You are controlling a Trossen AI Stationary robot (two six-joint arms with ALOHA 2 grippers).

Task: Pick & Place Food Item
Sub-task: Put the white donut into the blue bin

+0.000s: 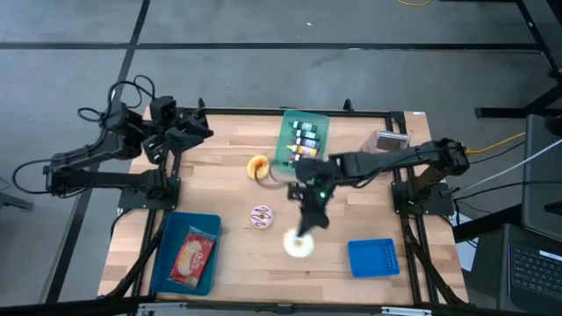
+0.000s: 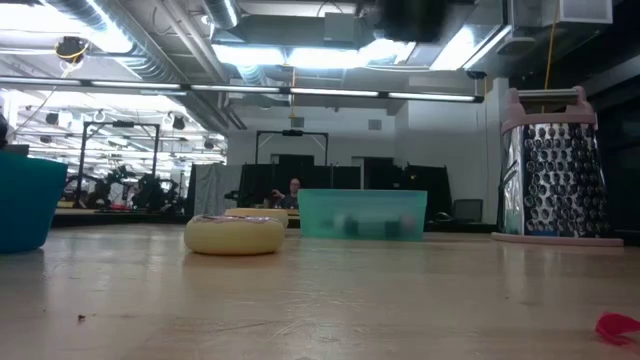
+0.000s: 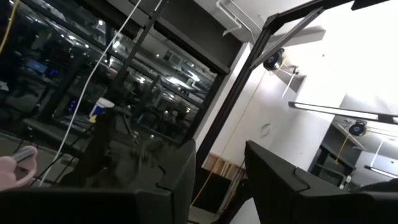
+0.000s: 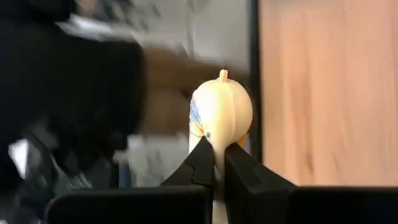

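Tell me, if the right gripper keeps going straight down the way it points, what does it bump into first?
The right gripper is shut on a pale yellow food item and points down. Below it looks like the bare wooden table, though depth is hard to judge.

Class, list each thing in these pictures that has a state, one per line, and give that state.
right gripper: shut on the pale yellow donut
pale yellow donut: pinched at its rim, lifted
left gripper: open, empty, parked at the table's far left corner
pink-frosted donut: lying flat
blue tray: holds a packaged food item
green bin: holds small bottles
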